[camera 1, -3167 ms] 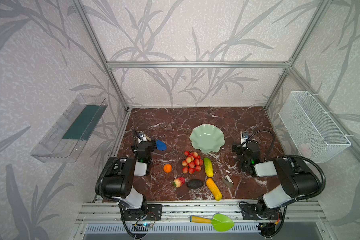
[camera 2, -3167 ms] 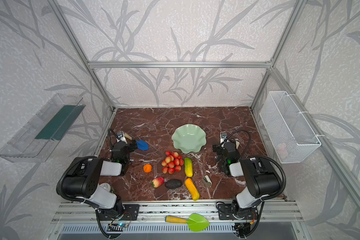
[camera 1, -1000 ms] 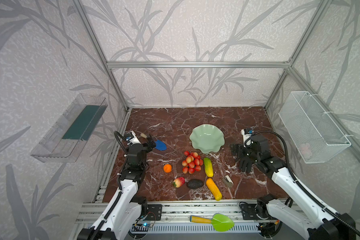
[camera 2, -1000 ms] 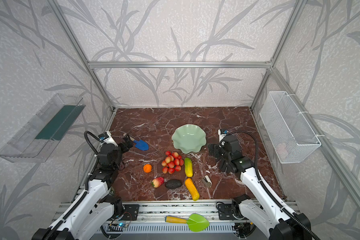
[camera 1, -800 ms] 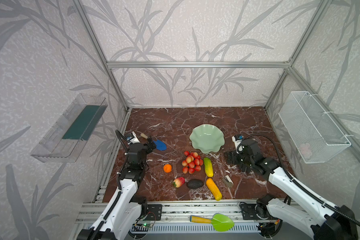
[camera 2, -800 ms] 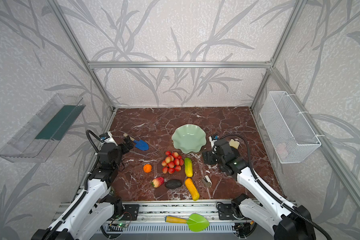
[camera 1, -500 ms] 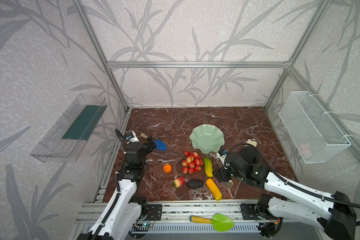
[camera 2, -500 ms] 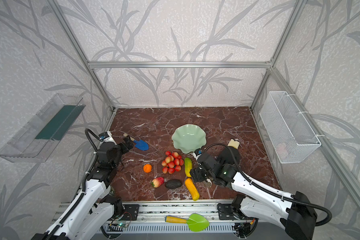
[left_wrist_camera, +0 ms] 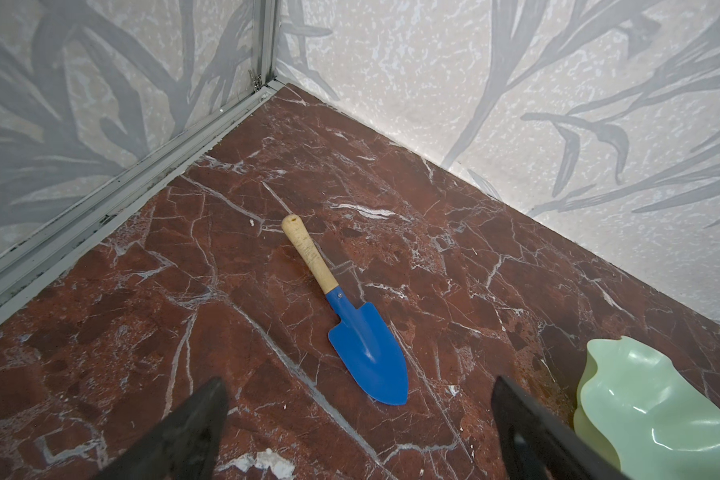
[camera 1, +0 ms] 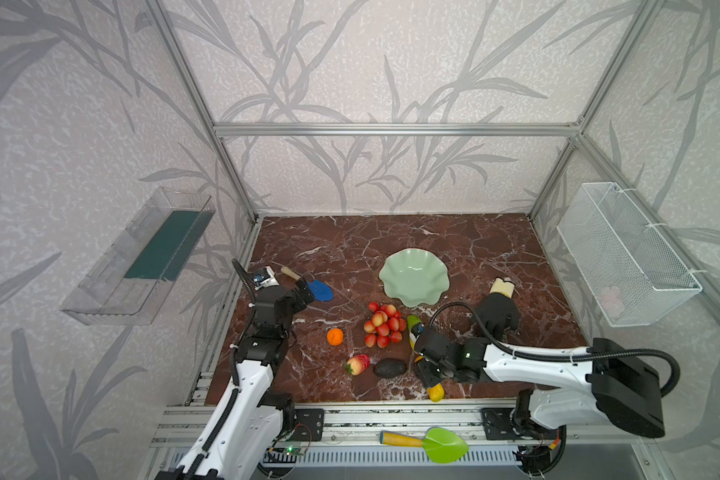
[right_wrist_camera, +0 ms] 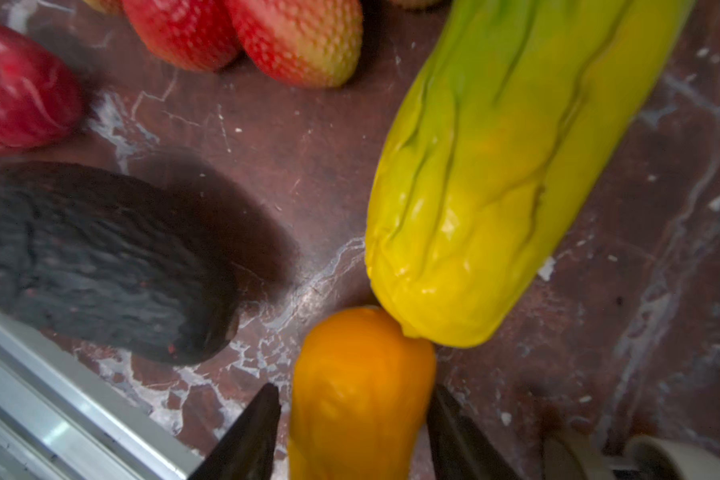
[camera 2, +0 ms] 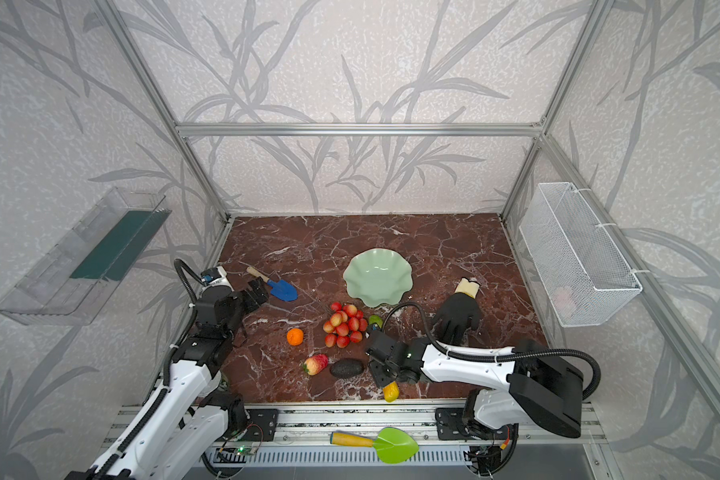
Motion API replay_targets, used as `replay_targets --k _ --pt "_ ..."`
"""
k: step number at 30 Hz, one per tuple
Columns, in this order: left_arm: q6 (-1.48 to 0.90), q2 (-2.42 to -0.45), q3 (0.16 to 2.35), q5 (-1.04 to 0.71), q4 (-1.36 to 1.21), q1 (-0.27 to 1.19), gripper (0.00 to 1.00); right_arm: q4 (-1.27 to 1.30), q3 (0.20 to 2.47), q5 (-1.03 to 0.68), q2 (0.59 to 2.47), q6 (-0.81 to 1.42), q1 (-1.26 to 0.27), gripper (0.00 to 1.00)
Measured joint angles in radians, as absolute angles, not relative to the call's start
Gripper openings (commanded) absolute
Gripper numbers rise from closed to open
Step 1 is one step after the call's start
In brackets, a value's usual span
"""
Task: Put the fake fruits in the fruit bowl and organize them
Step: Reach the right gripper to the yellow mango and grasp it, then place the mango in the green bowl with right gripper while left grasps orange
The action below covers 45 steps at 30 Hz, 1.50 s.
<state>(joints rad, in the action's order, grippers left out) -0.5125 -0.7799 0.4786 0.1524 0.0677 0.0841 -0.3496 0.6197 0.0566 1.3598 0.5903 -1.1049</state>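
Observation:
The pale green fruit bowl sits empty mid-table. In front of it lie the berry cluster, the round orange, the strawberry, the avocado and the green-yellow oblong. My right gripper is down near the front edge, closing on the orange-yellow oblong, which touches the green-yellow oblong's end. My left gripper hangs open and empty at the left, beside a blue trowel.
A blue trowel lies left of the bowl. A black glove lies right of the fruits. The front metal rail runs close to the avocado. A green trowel rests on the front frame. A wire basket hangs right, a clear tray left.
My right arm swung from beside the bowl towards the front, came down over the orange-yellow oblong and narrowed its jaws around it. The left arm rose and moved sideways, staying open.

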Motion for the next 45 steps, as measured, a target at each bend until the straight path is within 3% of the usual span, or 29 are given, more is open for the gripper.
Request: replay_targets --k 3,5,13,17,25,32,37,45 --pt "-0.522 -0.786 0.507 0.137 0.131 0.084 0.98 -0.34 0.627 0.051 1.366 0.596 -1.109 0.23" --pt "-0.527 -0.794 0.532 0.124 0.165 0.084 0.97 -0.349 0.63 0.051 1.352 0.592 -1.11 0.19" --pt "-0.527 -0.852 0.593 -0.03 0.271 0.085 0.9 -0.453 0.744 0.115 1.102 0.524 -1.09 0.17" --pt "-0.527 -0.882 0.594 -0.104 0.317 0.109 0.89 -0.421 0.853 0.099 1.097 0.453 -0.934 0.18" --pt "-0.534 -0.924 0.583 -0.153 0.354 0.249 0.88 -0.265 1.037 -0.011 1.443 0.316 -0.616 0.18" --pt "-0.559 -0.971 0.54 -0.153 0.36 0.345 0.88 -0.202 1.2 -0.066 1.755 0.253 -0.507 0.19" --pt "-0.577 -1.041 0.513 -0.15 0.359 0.381 0.88 -0.182 1.288 -0.084 1.928 0.238 -0.495 0.28" --pt "-0.602 -1.126 0.494 -0.15 0.303 0.399 0.85 -0.172 1.323 -0.107 1.992 0.246 -0.485 0.69"
